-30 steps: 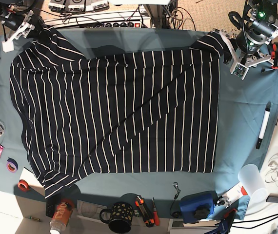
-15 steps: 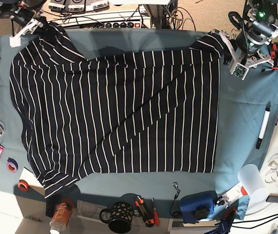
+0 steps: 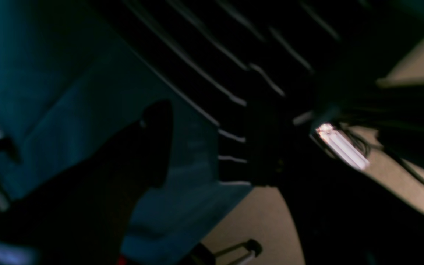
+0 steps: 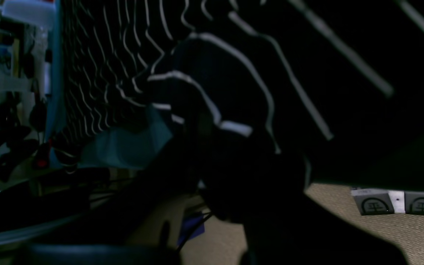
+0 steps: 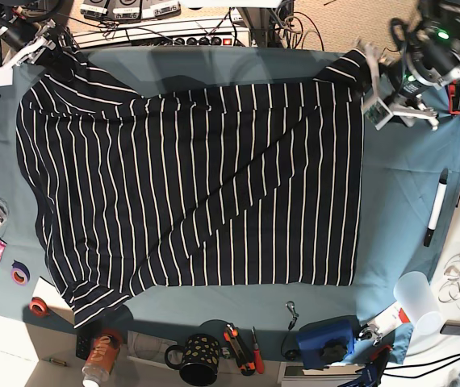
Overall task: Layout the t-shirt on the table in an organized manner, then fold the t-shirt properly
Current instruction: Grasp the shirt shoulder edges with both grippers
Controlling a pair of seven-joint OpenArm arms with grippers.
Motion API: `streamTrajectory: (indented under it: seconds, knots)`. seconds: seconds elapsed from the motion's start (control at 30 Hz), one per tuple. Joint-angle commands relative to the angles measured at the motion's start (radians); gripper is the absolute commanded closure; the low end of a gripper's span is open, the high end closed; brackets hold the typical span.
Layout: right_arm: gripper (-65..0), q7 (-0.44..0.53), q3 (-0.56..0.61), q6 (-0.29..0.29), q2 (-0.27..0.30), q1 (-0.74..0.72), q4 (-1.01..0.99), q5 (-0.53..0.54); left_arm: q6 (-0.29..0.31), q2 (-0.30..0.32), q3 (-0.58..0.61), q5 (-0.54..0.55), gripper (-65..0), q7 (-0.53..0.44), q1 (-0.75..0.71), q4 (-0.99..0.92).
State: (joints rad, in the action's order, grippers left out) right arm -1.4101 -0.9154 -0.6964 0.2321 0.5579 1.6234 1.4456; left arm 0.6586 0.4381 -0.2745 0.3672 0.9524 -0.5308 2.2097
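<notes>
Striped t-shirt [image 5: 190,177] corners flanked by left gripper [image 5: 373,85] and right gripper [image 5: 40,44].

The t-shirt [image 5: 198,185] is soft, matt cloth, dark with thin white stripes, and creased near the middle. The table [image 5: 407,185] wears a smooth, dull teal cloth. The mug [image 5: 200,359] looks shiny. The cup [image 5: 418,297] looks like cloudy plastic.
</notes>
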Motion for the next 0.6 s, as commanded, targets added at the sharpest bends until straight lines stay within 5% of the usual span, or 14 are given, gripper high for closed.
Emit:
streamTrajectory:
  seconds: [0.0, 0.27, 0.57]
  knots:
    - [0.0, 0.014, -0.009, -0.002, 0.017, 0.007, 0.016, 0.027, -0.003, 0.013, -0.003, 0.003, -32.0, -0.009, 0.003, -0.013]
    - [0.0, 0.014, -0.009, -0.002, 0.018, 0.006, 0.016, 0.027, -0.003, 0.013, -0.003, 0.096, -32.0, -0.01, 0.005, -0.204]
    - [0.0, 0.014, -0.009, -0.002, 0.018, 0.004, 0.016, 0.028, 0.027, 0.013, -0.003, 0.205, -32.0, -0.005, 0.005, -0.213]
